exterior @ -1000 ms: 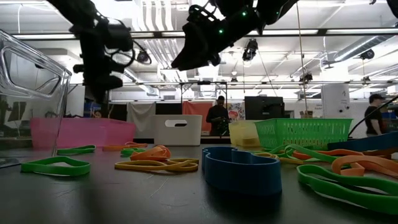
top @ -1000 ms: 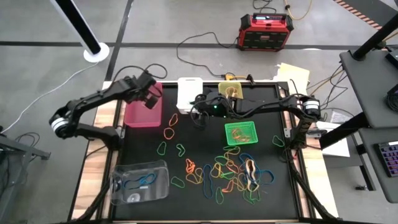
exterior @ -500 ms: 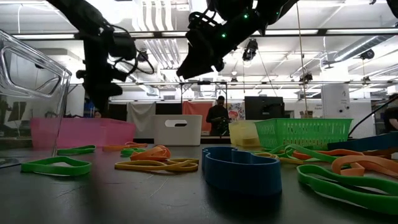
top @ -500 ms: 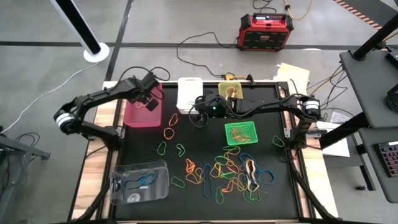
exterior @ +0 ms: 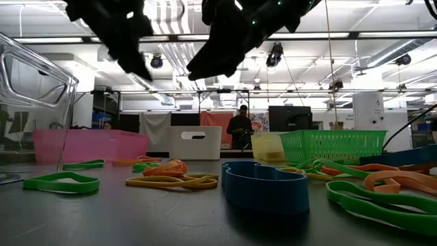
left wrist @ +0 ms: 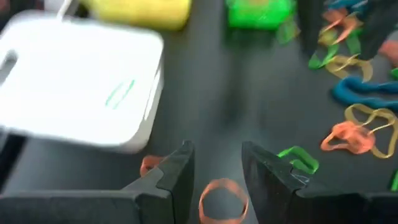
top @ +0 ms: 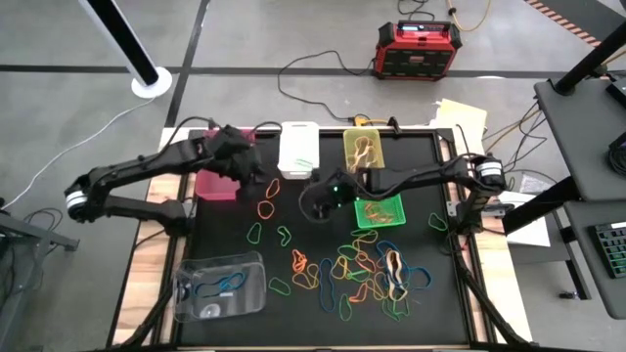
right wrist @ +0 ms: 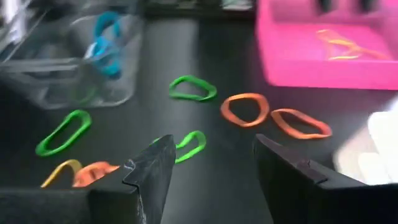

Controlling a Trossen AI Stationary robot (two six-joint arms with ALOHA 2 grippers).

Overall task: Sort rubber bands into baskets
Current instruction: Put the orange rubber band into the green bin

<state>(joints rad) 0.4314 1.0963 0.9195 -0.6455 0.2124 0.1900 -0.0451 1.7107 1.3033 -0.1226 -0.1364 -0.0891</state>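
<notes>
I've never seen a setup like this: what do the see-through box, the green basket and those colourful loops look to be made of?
The clear bin looks like hard glossy plastic: you see through its walls, and its rim catches light. The green basket seems moulded plastic mesh, with a grid of holes. The loops look like matte rubber: flat strips lying in floppy, bent shapes.

Orange, yellow, green and blue rubber bands [top: 357, 269] lie scattered on a black table [top: 323, 323]. Around them stand a magenta-pink basket [top: 217, 186], a white basket [top: 298, 149], a translucent yellow basket [top: 360, 149], a bright green mesh basket [top: 380, 211] and a clear basket [top: 220, 285] containing blue bands. Both arms are dark.
</notes>
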